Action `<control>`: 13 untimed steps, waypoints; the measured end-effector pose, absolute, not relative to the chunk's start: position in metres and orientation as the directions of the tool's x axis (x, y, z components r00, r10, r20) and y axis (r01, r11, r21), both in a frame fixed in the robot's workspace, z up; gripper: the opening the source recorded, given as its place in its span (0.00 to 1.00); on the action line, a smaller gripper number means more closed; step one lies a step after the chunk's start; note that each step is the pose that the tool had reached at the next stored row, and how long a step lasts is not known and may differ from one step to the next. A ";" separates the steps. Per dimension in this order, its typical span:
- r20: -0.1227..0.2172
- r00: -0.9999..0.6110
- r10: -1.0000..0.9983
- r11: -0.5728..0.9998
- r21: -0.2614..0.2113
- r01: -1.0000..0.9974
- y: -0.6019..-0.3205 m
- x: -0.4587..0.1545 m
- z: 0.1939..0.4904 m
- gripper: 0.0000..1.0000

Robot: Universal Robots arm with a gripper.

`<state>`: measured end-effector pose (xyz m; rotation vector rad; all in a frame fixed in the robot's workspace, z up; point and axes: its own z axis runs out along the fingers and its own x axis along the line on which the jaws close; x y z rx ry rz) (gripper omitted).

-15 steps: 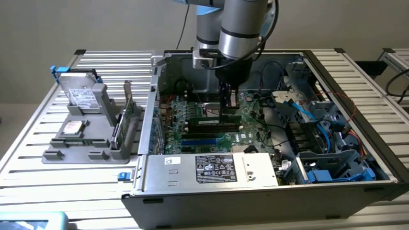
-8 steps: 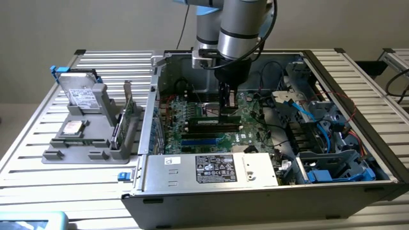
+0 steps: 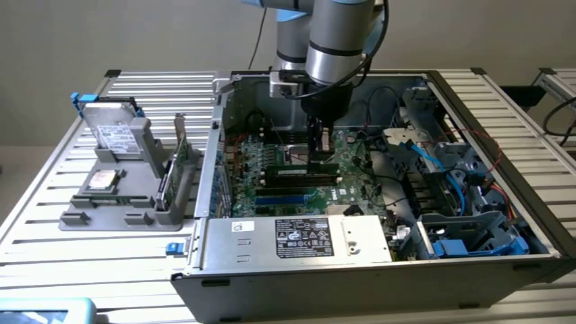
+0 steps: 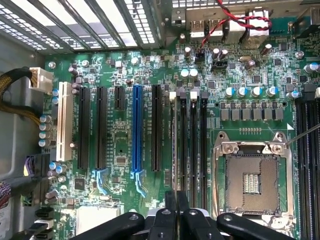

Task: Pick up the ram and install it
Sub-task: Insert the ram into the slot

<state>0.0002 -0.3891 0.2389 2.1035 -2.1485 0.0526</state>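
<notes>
The ram [image 3: 293, 173], a thin green stick with black chips, stands on edge in a memory slot of the motherboard [image 3: 351, 152] inside the open computer case. My gripper [image 3: 318, 160] reaches straight down into the case, and its fingertips are closed at the stick's top edge, nearer the end on the exterior view's right. In the wrist view the black fingers [image 4: 170, 212] are pressed together, my gripper [image 4: 176, 200] sitting directly over the ram [image 4: 175, 150], which shows edge-on along the slot with white latches.
A grey holder [image 3: 108, 219] on the exterior view's left carries a silver hard drive [image 3: 112, 131] and a taller green card [image 3: 175, 169]. The power supply [image 3: 297, 239] sits at the case front. Blue and black cables [image 3: 423, 162] crowd the right. The CPU socket [image 4: 251, 177] lies beside the memory slots.
</notes>
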 end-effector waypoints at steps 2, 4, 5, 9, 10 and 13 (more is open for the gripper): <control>0.118 -0.017 -0.993 0.025 0.069 -0.997 -0.389 0.000 0.238 0.12; 0.117 -0.017 -0.993 0.025 0.069 -0.997 -0.389 0.000 0.237 0.12; 0.116 -0.017 -0.993 0.025 0.069 -0.997 -0.389 0.000 0.237 0.12; 0.114 -0.017 -0.993 0.025 0.069 -0.997 -0.389 0.000 0.235 0.12; 0.113 -0.017 -0.993 0.025 0.069 -0.997 -0.389 0.000 0.235 0.12; 0.112 -0.016 -0.994 0.024 0.069 -0.997 -0.390 0.000 0.234 0.12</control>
